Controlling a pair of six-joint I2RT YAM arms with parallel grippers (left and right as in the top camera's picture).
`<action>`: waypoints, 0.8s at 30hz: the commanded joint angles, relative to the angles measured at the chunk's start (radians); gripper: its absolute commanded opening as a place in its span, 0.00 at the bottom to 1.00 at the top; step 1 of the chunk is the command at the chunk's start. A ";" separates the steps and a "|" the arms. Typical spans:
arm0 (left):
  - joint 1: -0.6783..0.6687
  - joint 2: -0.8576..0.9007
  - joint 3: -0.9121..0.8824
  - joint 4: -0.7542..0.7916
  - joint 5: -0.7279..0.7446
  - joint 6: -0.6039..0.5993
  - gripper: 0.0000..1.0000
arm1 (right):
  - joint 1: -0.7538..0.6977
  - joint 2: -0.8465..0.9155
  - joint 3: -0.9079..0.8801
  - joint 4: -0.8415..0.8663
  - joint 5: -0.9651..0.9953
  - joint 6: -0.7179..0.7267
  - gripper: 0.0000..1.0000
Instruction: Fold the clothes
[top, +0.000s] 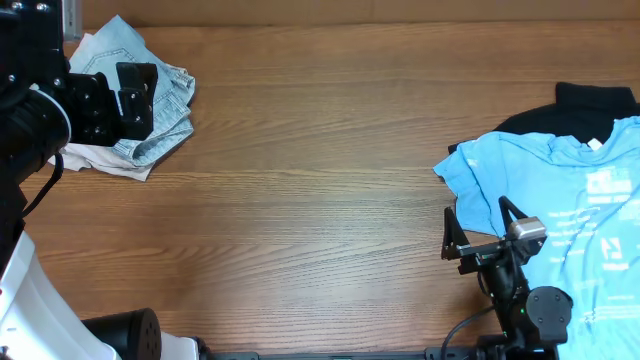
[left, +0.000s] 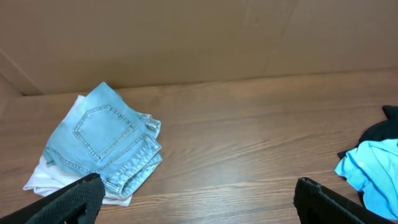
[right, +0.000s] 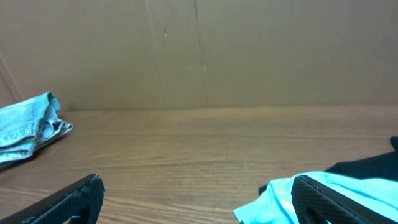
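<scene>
The folded light-blue denim shorts (top: 145, 105) lie at the far left on a pale beige garment (top: 110, 160). They also show in the left wrist view (left: 106, 143) and far left in the right wrist view (right: 28, 127). My left gripper (top: 135, 100) hovers over the pile, open and empty; its fingers frame bare wood (left: 199, 196). A sky-blue printed T-shirt (top: 560, 190) lies at the right on a black garment (top: 590, 105). My right gripper (top: 478, 235) is open and empty at the T-shirt's left edge (right: 273, 199).
The wooden table (top: 320, 200) runs between the two piles. A brown cardboard wall (left: 199, 37) stands along the back edge. The left arm's body (top: 30, 110) fills the left edge and the right arm's base (top: 530, 310) sits at the front right.
</scene>
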 joint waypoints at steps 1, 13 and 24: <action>-0.006 -0.007 0.005 -0.002 -0.002 0.023 1.00 | -0.010 -0.017 -0.045 0.060 -0.005 -0.003 1.00; -0.006 -0.007 0.005 -0.001 -0.002 0.023 1.00 | -0.010 -0.016 -0.086 0.074 0.002 -0.004 1.00; -0.006 -0.007 0.005 -0.001 -0.002 0.023 1.00 | -0.010 -0.016 -0.086 0.074 0.002 -0.004 1.00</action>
